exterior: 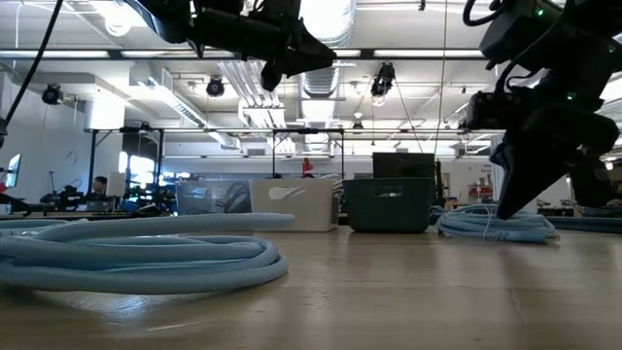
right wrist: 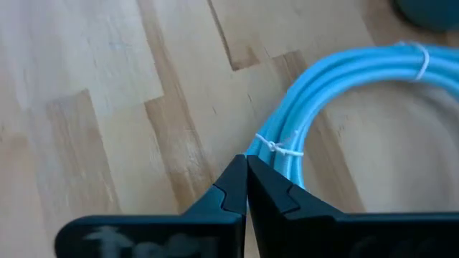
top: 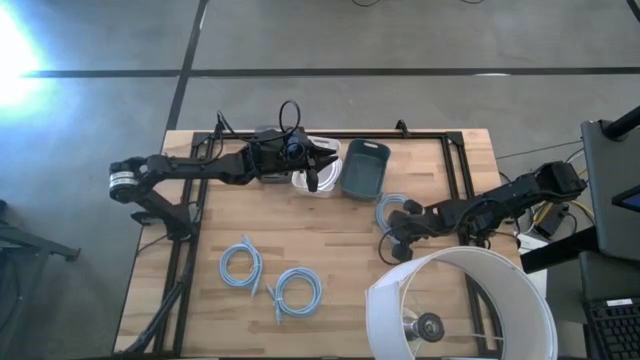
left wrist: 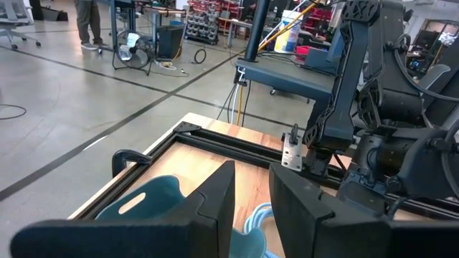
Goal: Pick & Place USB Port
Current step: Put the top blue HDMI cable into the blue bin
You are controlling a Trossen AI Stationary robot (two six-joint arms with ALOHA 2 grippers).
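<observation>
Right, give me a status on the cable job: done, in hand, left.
Done: a coiled white cable is in the white bin; teal bin empty.
In hand: right gripper, jaws shut, at the light-blue coiled cable beside the teal bin. Left gripper hovers over the white bin.
Left: two more coils lie on the wooden table.

No legible text, labels or signs

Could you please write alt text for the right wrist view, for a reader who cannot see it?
The right gripper, shut, its fingertips meeting, sits low over a wooden table at the edge of a coiled light blue cable bound with a white tie.
</observation>
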